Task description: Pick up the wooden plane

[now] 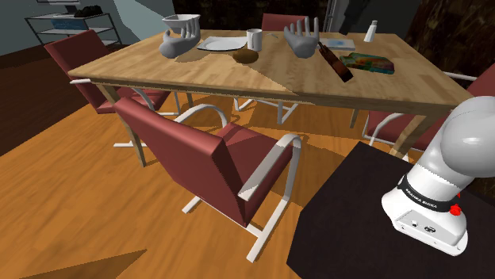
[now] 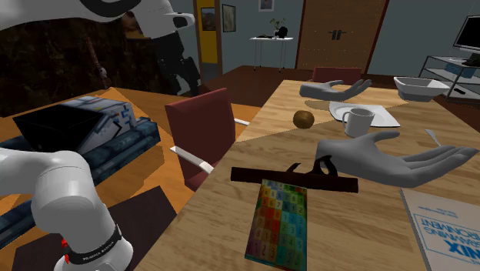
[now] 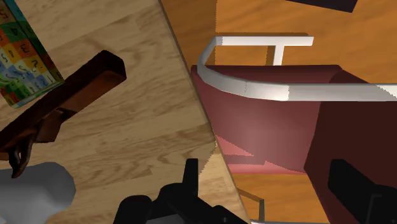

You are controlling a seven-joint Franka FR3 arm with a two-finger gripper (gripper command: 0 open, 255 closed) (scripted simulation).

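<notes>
The wooden plane (image 3: pixel 63 95) is a long, dark reddish-brown bar with a curled handle. It lies flat on the desk (image 3: pixel 140 133) by a multicoloured number box (image 3: pixel 25 57), ahead of the hand (image 3: pixel 267 191). The hand's fingers stand wide apart, empty, above a red chair (image 3: pixel 267 127).

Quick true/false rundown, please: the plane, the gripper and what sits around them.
1. The plane lies on the table. True.
2. The gripper is shut on the plane. False: its fingers stand apart and hold nothing.
3. The plane lies beside the mug. False: it lies by the colourful box; the mug stands further off, by the plate.
4. A grey model hand is close to the plane. True.
5. The chair near the gripper is blue. False: it is red.
</notes>
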